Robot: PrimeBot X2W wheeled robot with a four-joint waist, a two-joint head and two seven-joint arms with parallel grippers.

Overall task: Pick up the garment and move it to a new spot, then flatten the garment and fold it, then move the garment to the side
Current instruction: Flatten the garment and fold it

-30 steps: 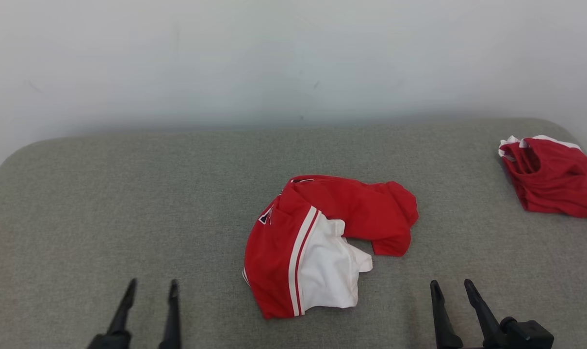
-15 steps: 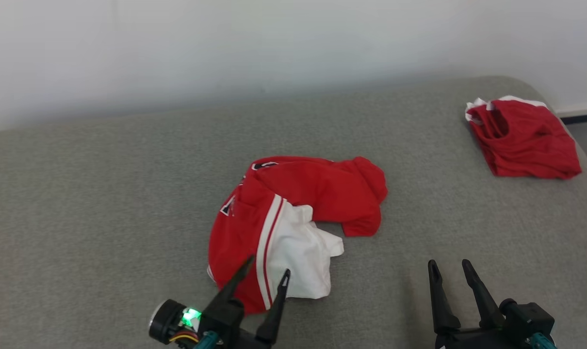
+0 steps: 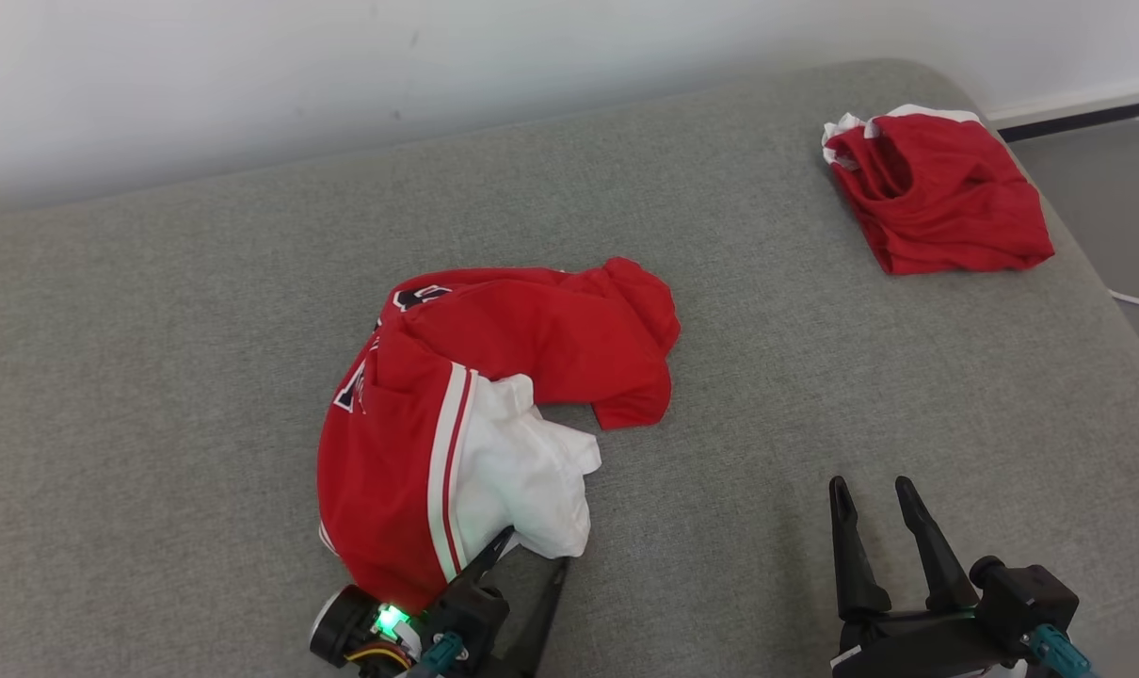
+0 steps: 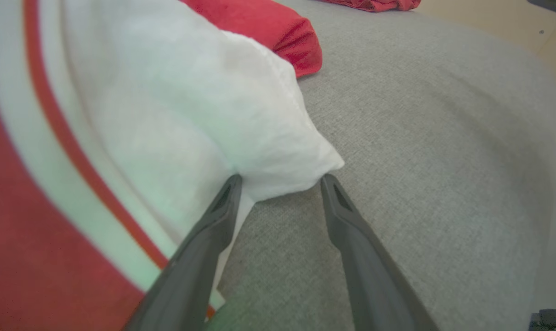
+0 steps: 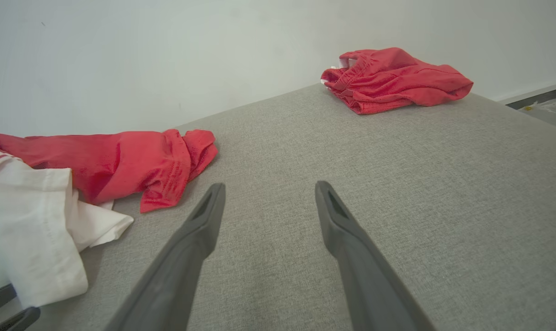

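Observation:
A crumpled red and white garment (image 3: 475,405) with white stripes lies in the middle of the grey padded surface (image 3: 155,377). My left gripper (image 3: 530,556) is open at the garment's near edge, and its fingertips straddle the corner of the white part (image 4: 282,170). In the left wrist view that open left gripper (image 4: 280,181) has the white cloth bulging between its tips. My right gripper (image 3: 871,490) stands open over bare surface to the right of the garment, with nothing between its fingers (image 5: 209,211). The garment (image 5: 99,161) lies to the left in the right wrist view.
A second red garment (image 3: 937,193) lies bunched at the far right corner of the surface (image 5: 393,78). A white wall (image 3: 344,56) runs behind. The surface's right edge drops to the floor (image 3: 1106,188).
The head camera has turned and tilted, shifting the whole picture left and up. My left gripper has advanced from the bare surface to the garment's near white corner. The right gripper has stayed open.

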